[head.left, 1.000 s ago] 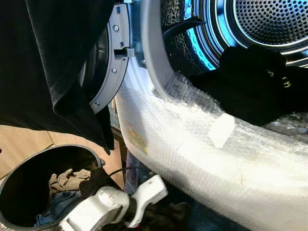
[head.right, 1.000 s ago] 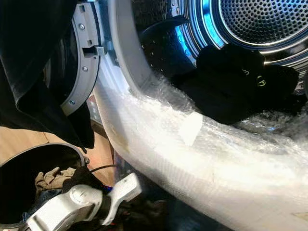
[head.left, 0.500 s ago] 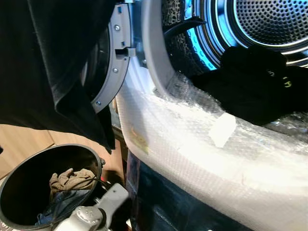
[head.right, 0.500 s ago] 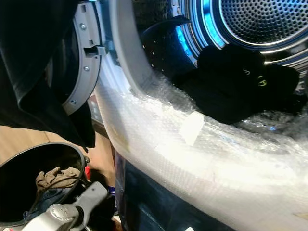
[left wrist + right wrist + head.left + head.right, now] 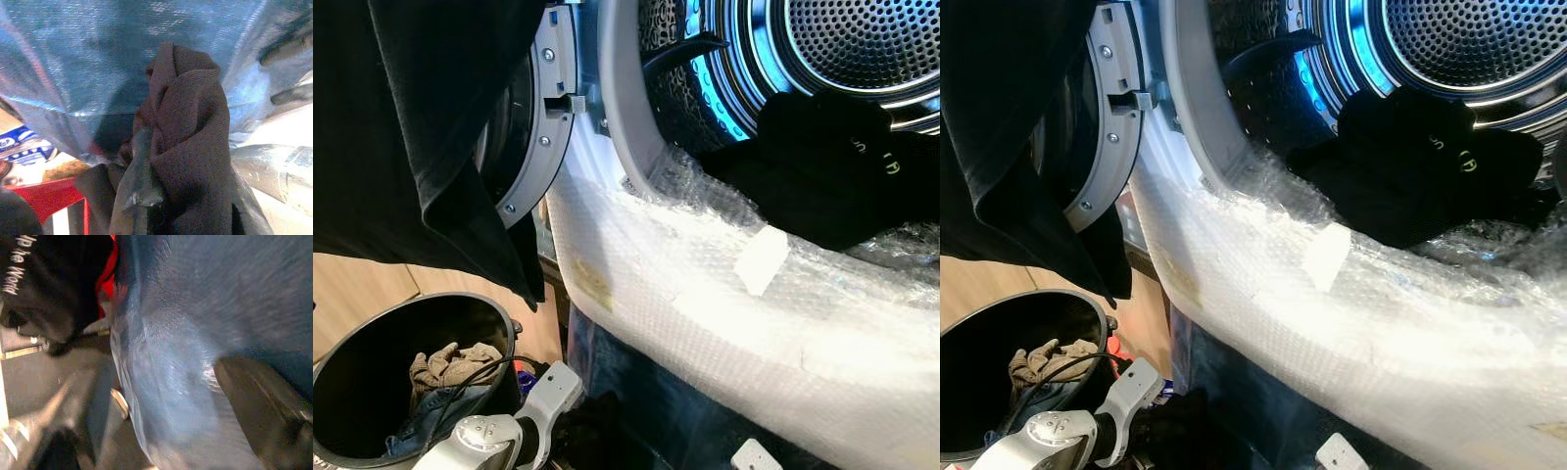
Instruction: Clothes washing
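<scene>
Brown cloth (image 5: 188, 147) — apparently in left jaws.

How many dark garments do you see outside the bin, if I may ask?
3: one draped over the door, one in the drum, one in the left gripper. Others may be hidden.

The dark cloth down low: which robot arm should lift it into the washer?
Probably the left. Its end effector is already wrapped in the dark cloth, below the bubble-wrapped washer rim. The right end effector's view is blurred, so its grip cannot be judged.
</scene>
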`<state>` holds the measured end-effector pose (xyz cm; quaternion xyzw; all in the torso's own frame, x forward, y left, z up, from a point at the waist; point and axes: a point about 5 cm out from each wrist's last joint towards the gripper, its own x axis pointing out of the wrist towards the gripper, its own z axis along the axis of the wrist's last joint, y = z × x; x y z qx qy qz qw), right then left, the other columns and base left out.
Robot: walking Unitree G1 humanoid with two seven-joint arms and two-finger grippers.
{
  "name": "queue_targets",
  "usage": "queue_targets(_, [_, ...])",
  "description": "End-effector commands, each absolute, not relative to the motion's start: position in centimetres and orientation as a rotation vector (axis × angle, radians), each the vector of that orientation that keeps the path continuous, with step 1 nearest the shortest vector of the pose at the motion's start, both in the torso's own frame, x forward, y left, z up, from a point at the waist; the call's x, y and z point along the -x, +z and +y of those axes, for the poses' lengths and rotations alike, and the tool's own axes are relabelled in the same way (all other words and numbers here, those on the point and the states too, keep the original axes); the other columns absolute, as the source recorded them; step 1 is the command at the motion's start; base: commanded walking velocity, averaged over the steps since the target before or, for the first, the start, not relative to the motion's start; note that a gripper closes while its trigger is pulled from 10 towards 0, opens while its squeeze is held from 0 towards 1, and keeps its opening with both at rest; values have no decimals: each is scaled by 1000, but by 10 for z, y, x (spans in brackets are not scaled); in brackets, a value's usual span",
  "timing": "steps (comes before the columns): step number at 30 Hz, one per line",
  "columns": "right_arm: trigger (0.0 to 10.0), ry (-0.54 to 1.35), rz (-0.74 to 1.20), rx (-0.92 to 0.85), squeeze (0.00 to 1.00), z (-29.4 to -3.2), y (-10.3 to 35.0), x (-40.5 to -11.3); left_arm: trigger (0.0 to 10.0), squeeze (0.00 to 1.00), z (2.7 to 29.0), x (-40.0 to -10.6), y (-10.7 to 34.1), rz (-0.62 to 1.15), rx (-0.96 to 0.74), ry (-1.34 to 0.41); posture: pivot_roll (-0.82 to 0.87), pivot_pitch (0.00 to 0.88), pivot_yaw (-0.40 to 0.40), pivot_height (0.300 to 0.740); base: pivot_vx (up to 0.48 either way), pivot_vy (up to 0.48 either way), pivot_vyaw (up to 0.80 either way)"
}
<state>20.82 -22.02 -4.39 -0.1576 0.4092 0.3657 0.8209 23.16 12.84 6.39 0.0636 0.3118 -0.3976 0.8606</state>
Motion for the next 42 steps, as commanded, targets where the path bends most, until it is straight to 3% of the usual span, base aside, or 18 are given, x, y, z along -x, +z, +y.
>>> queue_targets(1, [10000,909,820,329,0,-220,-33,-209,0,0,122,-234,72,609,-163,-878,42,0,-34,740,0,0,0])
queue_targets(3, [10000,1082,817,352,0,-228,-22,-196,0,0,113,-234,74,596,-168,-917,27,0,-35,740,0,0,0])
queue_targets(12, [10000,1312,694,328,0,-210,13,-189,0,0,93,-233,90,538,-228,-1090,3,0,-29,740,0,0,0])
queue_targets(13, [10000,1348,672,327,545,-204,19,-188,0,0,89,-233,94,520,-246,-1123,5,0,-30,740,0,0,0])
queue_targets(14, [10000,1348,672,327,545,-204,19,-188,0,0,89,-233,94,520,-246,-1123,5,0,-30,740,0,0,0])
queue_targets(15, [10000,1399,636,346,1000,-195,31,-186,0,0,76,-231,103,483,-280,-1251,-2,0,-30,740,0,0,0])
queue_targets(21, [10000,1351,543,316,1000,-180,52,-195,0,0,50,-224,124,387,-275,-1478,-16,11,-31,740,0,0,0])
queue_targets(30, [10000,1195,535,316,1000,-172,51,-204,0,0,22,-248,153,205,-259,-1448,-19,18,-36,740,0,0,0])
queue_targets(41, [10000,1109,547,225,1000,-159,40,-204,0,0,8,-258,168,120,-220,-1416,-23,12,-35,740,0,0,0])
queue_targets(42, [10000,1096,546,231,0,-158,39,-205,0,0,8,-258,169,118,-219,-1417,-24,8,-34,740,0,0,0])
